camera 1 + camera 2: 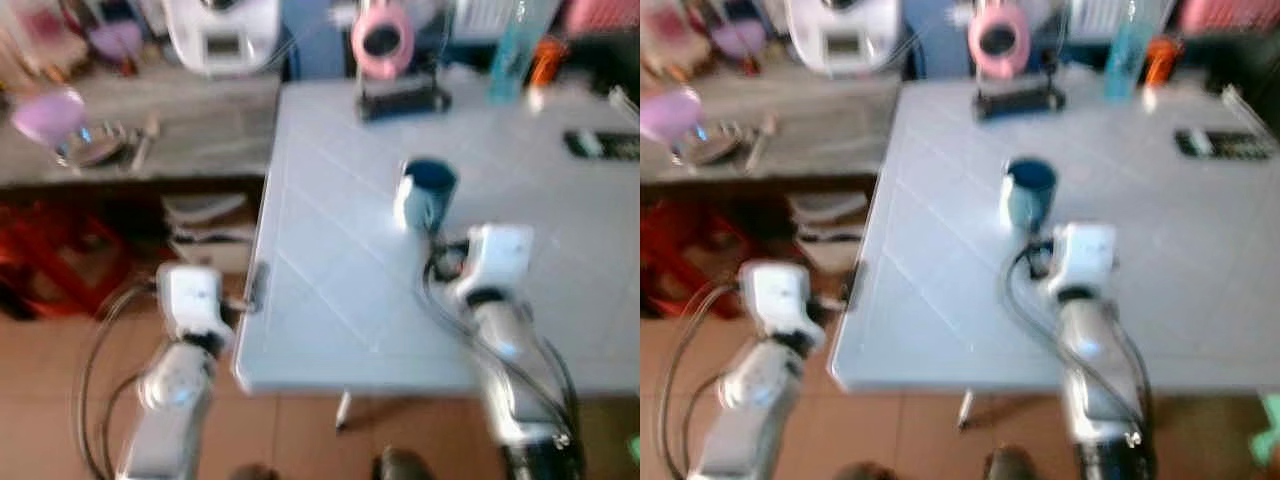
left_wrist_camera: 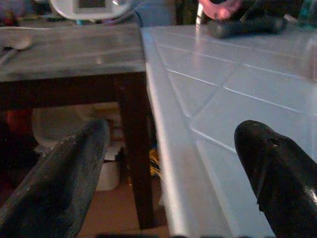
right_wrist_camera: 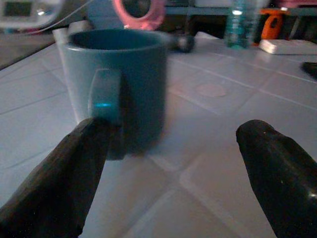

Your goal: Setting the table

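Note:
A blue mug [image 1: 427, 193] stands upright on the white tiled table [image 1: 340, 290], its handle [image 3: 105, 101] turned toward me. My right gripper [image 3: 168, 173] is open just short of the mug, one finger [image 3: 64, 173] near the handle, not touching the cup. Off the table's left edge my left gripper [image 2: 168, 168] hangs open and holds nothing. In the left eye view both arms are blurred; the right wrist [image 1: 497, 260] sits just in front of the mug and the left wrist [image 1: 190, 300] beside the table's corner.
At the table's far edge stand a pink round device on a black base [image 1: 385, 45], a clear bottle [image 1: 515, 45] and a dark remote [image 1: 605, 145]. A wooden side bench [image 1: 140, 140] on the left carries a white appliance [image 1: 220, 30] and utensils. Shelves and red items lie below.

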Robot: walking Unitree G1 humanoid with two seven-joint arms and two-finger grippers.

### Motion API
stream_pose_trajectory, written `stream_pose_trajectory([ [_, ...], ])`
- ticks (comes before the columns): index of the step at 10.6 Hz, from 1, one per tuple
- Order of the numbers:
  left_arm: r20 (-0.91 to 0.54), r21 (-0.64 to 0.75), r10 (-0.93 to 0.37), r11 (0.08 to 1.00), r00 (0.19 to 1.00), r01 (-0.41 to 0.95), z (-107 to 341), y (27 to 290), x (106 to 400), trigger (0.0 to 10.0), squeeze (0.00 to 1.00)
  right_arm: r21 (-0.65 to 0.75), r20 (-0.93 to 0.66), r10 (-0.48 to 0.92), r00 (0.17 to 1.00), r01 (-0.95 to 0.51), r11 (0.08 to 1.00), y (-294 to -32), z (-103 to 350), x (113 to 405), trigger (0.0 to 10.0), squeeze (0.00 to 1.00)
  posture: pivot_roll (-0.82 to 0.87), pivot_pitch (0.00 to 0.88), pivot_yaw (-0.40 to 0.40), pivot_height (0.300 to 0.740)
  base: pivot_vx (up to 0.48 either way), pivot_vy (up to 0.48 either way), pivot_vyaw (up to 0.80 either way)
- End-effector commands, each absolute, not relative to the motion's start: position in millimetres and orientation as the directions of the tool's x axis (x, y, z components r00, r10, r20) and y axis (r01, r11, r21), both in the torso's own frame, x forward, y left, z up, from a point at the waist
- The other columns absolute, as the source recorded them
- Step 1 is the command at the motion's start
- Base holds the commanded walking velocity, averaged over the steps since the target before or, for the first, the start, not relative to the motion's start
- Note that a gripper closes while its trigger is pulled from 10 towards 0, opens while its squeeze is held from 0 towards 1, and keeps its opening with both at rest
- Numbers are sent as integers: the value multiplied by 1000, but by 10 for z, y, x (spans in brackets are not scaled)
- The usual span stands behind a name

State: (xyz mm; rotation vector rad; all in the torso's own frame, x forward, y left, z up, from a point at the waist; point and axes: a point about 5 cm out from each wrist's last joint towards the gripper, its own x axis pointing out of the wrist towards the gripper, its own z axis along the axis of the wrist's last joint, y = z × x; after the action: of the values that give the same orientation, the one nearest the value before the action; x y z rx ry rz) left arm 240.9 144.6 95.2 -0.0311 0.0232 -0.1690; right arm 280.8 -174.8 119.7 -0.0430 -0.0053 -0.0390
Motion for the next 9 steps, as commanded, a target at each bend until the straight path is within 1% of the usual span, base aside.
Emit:
stream_pose_trajectory([
  [1, -27, -18, -132, 991, 991, 132, 954, 1569, 2384, 10000, 0, -22, -1, -9, 1000, 9, 1000, -1640, 1188, 2814, 10000, 0, -26, 72, 60, 740, 0, 0, 0],
  [6, -35, -6, -127, 992, 991, 127, 962, 1595, 2373, 10000, 0, -14, -9, -16, 1000, 16, 1000, -1653, 1198, 2869, 10000, 0, -20, 93, 67, 740, 0, 0, 0],
  [9, -44, -10, -129, 992, 991, 128, 954, 1585, 2334, 10000, 0, -40, -11, -35, 999, 34, 999, -1794, 1215, 2852, 10000, 0, -22, 117, 69, 740, 0, 0, 0],
])
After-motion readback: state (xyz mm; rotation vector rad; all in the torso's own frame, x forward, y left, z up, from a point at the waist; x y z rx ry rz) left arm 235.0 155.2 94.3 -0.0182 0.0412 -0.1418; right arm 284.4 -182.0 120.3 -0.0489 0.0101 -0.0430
